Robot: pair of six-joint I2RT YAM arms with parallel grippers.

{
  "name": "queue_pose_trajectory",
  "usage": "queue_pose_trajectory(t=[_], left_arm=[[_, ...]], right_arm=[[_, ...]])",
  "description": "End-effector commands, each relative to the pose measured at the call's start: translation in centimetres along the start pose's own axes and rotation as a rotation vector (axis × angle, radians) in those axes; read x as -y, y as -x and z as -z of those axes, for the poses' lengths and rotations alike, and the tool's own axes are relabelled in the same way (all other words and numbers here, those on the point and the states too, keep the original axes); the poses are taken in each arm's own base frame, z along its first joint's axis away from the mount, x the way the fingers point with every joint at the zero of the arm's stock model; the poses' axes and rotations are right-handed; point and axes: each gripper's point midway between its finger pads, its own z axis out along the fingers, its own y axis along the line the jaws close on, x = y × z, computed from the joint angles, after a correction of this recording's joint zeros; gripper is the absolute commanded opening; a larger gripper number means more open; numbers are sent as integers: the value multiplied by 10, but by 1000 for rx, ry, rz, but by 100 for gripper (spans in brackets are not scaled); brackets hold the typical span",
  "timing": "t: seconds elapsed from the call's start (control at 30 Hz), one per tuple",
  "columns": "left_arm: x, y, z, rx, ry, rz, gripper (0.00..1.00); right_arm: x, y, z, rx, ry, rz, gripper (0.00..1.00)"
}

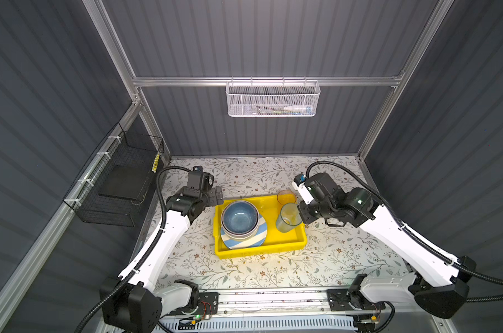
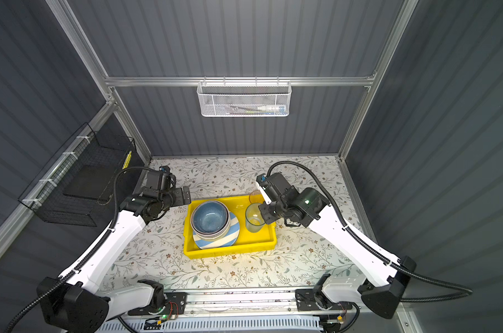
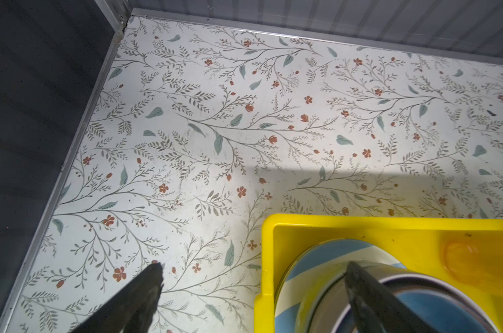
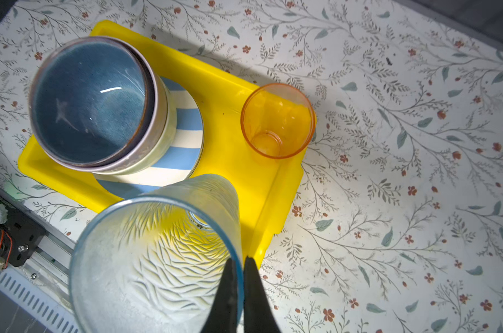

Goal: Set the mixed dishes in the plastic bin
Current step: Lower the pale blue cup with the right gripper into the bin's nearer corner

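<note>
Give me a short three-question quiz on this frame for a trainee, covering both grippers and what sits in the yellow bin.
1. True or false: the left gripper is holding a bowl.
2. What does the right gripper pinch? A) a spoon B) the rim of the blue tumbler C) nothing
3. Fill the gap: the stacked bowls sit on the ____ plate inside the yellow bin.

Key: 1 false, its jaws stand open and empty. 2 B. 3 the blue-white striped plate.
</note>
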Motion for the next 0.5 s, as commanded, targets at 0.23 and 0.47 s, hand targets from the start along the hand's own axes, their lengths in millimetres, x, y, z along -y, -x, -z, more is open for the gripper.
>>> queue_pose_trajectory(t=[0.23, 0.47], left_arm=[[-18, -6, 3, -1, 48, -10, 100], [-19, -9, -3, -12, 47, -6, 100]], right_arm=[[6, -40, -33, -110, -36, -100, 0], [16, -64, -54, -168, -94, -139, 0]])
